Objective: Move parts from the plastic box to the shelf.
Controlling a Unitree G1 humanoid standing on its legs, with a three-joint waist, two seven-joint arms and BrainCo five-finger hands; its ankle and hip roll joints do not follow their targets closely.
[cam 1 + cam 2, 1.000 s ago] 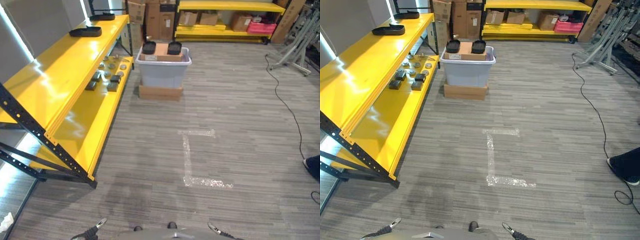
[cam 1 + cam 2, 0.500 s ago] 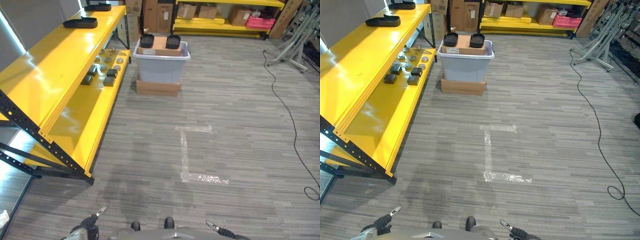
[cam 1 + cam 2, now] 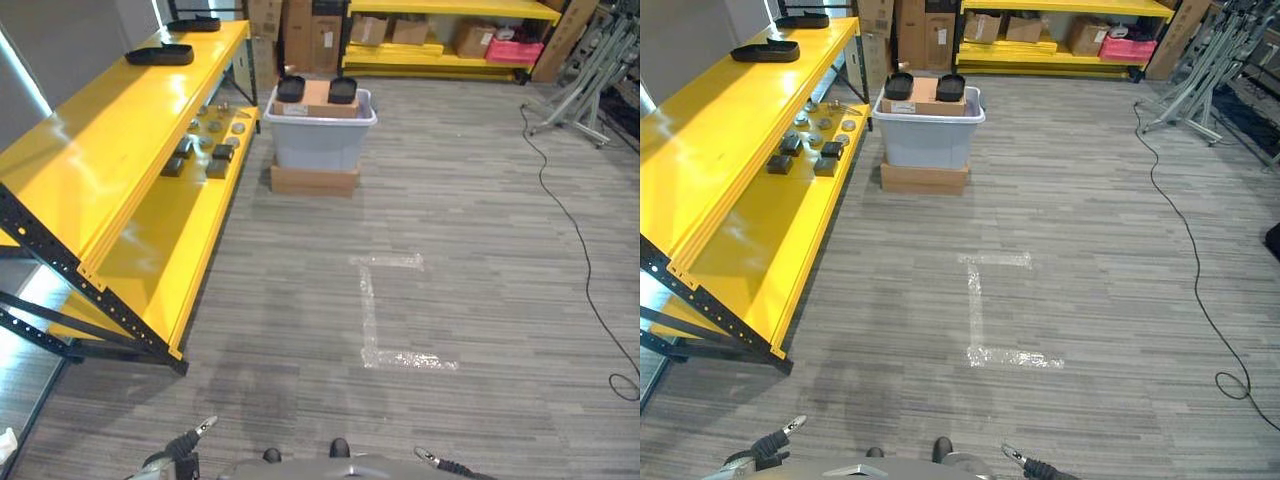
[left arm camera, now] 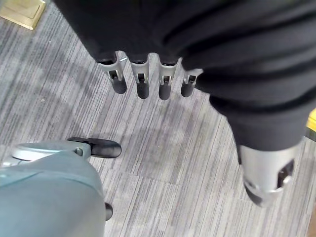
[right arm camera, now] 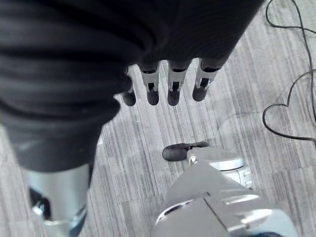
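open floor point(image 3: 400, 200) ahead (shelf point(image 3: 110, 150) flanking left), plastic box point(image 3: 320, 130) beyond

A warehouse or storeroom with industrial racking.

Long yellow steel shelves on black perforated uprights point(image 3: 110, 170) run along one side, more yellow racking point(image 3: 450, 40) at the far wall holds brown cardboard cartons point(image 3: 475, 40), a grey plastic tote box point(image 3: 318, 140) sits on a brown cardboard box on the grey striped carpet floor point(image 3: 450, 230), marked with pale tape lines point(image 3: 372, 320).
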